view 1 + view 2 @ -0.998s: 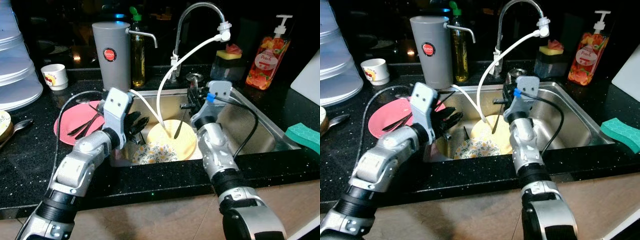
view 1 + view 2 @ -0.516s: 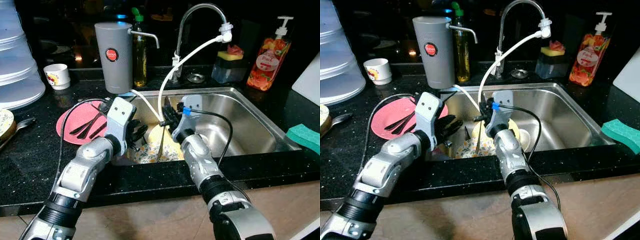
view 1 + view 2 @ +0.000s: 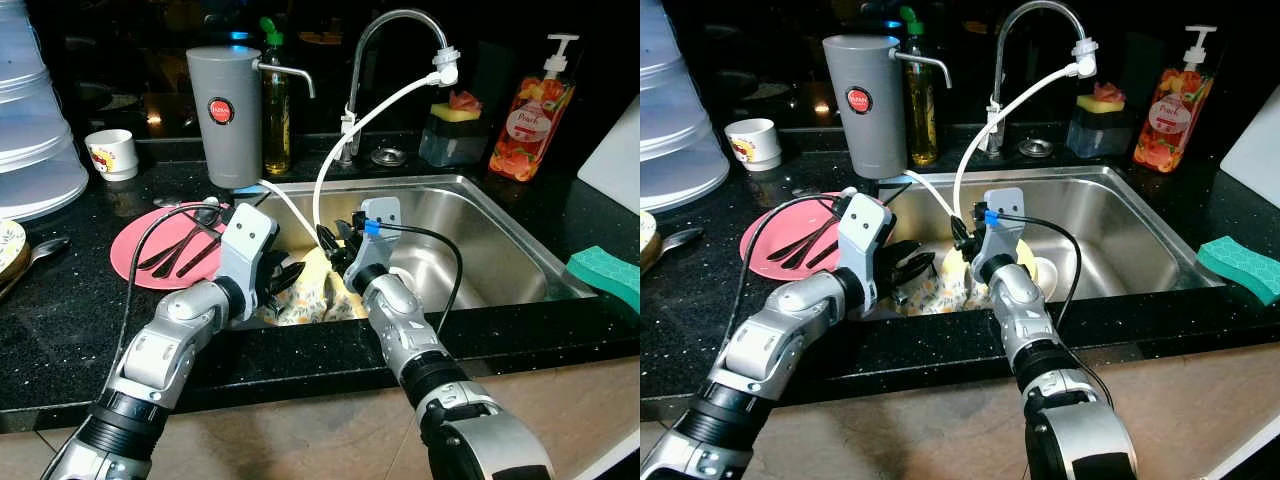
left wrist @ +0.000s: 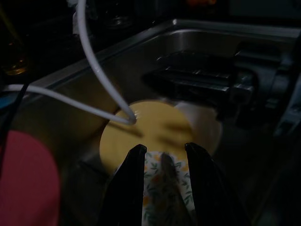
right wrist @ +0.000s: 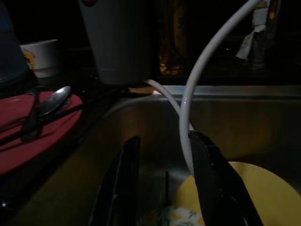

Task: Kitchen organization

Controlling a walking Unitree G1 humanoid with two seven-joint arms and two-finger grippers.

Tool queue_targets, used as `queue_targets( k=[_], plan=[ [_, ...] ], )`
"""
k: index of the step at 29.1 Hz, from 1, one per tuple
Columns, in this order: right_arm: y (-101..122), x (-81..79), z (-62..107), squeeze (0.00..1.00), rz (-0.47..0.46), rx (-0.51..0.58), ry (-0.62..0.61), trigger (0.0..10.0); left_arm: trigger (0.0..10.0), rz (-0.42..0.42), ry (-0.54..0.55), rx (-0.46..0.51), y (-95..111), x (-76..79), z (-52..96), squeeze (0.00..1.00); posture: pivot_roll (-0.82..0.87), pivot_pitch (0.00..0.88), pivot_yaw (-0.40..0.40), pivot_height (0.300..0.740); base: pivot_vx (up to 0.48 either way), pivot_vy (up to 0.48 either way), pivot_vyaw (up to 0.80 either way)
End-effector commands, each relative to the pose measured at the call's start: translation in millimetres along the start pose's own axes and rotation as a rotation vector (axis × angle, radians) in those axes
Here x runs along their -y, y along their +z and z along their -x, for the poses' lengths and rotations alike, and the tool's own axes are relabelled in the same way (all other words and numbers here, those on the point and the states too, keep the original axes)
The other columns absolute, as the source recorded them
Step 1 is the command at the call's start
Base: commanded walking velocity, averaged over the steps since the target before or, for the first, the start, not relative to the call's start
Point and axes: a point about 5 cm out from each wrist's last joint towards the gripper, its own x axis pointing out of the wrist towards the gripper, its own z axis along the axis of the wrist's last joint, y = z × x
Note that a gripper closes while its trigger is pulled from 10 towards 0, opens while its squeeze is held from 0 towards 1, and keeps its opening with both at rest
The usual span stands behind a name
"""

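Both our grippers hang spread and empty in the sink (image 3: 500,235): left gripper (image 4: 162,155) over the flowered plate (image 4: 164,188), right gripper (image 5: 162,155) straddling the hose (image 5: 188,122) at twelve o'clock, which could snag.

Head views lit, wrist cams dim

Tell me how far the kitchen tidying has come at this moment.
Done: cutlery lies on the pink plate beside the sink. In hand: the left hand and right hand, both open, reach into the sink over the floral plate. Left: yellow plate and floral plate remain inside.
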Motion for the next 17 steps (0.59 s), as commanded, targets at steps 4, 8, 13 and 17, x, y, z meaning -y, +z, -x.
queue_targets(
  k=[4,8,13,17],
  plan=[
    [6.1,8.3,-2.6,0.0,-0.012,0.0,-0.036,10.0,10.0,-0.125,0.206,-0.071,6.8,-30.0,3.8,0.0,0.05,0.052,-0.016,0.74,0.0,0.0,0.0],
    [11.7,8.4,-4.3,0.0,-0.024,0.018,-0.022,10.0,10.0,-0.184,0.318,-0.096,12.8,-46.8,7.4,0.0,0.06,0.053,-0.018,0.74,0.0,0.0,0.0],
    [21.5,-6.6,-5.9,0.0,-0.013,0.037,0.133,10.0,10.0,-0.203,0.41,-0.105,21.4,-68.7,18.9,1.0,0.06,0.054,-0.017,0.74,0.0,0.0,0.0],
    [26.1,-18.5,-2.1,0.0,0.04,0.03,0.247,10.0,10.0,-0.123,0.456,-0.135,19.2,-79.2,27.4,1.0,0.06,0.054,-0.017,0.74,0.0,0.0,0.0]
  ],
)
